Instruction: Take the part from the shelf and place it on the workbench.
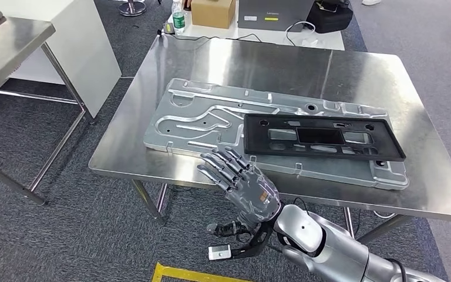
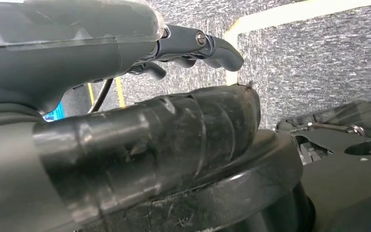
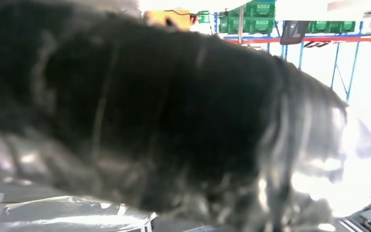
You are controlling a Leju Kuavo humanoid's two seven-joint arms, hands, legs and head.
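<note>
The part (image 1: 324,137), a flat black rectangular frame with several cut-out windows and small holes, lies on the workbench (image 1: 258,64), just beyond and to the right of the right hand (image 1: 238,176). It rests on top of a larger silver metal panel (image 1: 211,120), a stamped sheet with raised channels, curved grooves and small tabs along its edges; the black frame covers the panel's right half and hides the relief beneath it. The right hand hovers at the near edge of the bench, over the panel's front rim, fingers spread and extended, holding nothing; whether the fingertips touch the panel cannot be told. Its grey ribbed back and silver forearm run off the lower right of the head view. In the right wrist view the hand is a dark, blurred mass, with only green crates (image 3: 256,9) on blue racking sharp behind it. The left hand (image 2: 188,48) appears in its own wrist view above grey carpet (image 2: 319,58) and a strip of yellow tape (image 2: 290,14); its fingers look extended, only slightly bent. The workbench top is brushed, reflective steel on thin legs. Beyond its far edge stand a cardboard box (image 1: 212,12) and a green-labelled bottle (image 1: 178,17), both cut off by the frame.
</note>
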